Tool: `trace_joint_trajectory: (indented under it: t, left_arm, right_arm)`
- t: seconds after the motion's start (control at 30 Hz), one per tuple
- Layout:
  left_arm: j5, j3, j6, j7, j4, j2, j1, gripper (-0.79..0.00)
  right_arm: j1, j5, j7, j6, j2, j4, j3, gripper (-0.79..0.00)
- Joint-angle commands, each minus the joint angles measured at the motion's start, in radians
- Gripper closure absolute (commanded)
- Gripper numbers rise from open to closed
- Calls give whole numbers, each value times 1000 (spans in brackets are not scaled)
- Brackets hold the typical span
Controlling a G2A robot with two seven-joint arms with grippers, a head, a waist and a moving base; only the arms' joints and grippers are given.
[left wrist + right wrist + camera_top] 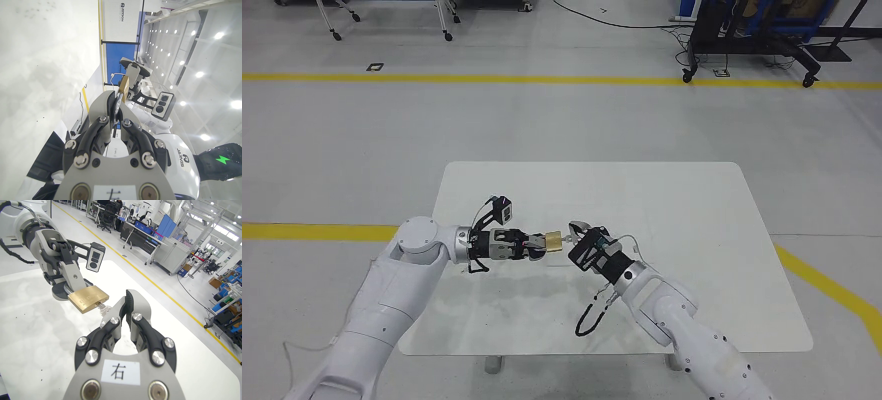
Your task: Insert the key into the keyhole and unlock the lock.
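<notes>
A brass padlock hangs in the air above the white table, near its middle. My left gripper is shut on its steel shackle, with the lock body pointing toward the other arm. A silver key sits in the keyhole on the lock's end face. My right gripper is right behind the key with its pads together. The key's head lies against the outer side of one finger, not between the pads.
Both arms meet over the middle of the table, well back from its front edge. The left arm's wrist camera juts out beside the padlock. Yellow floor lines and wheeled racks lie far off.
</notes>
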Motion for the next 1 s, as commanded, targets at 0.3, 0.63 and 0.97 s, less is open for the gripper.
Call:
trace_joint_trajectory:
  t: [0.3, 0.63, 0.97]
  left_arm:
    - [-13, -12, 3, -17, 10, 4, -9, 0]
    - [15, -56, -51, 0, -20, 20, 10, 0]
    - [110, -68, -96, -9, -65, 37, 29, 0]
  right_arm:
    - [-4, 19, -8, 4, -4, -12, 19, -139]
    - [-18, 41, -21, 6, 0, -24, 50, -785]
    - [-37, 52, -30, -285, 30, -10, 138, -770]
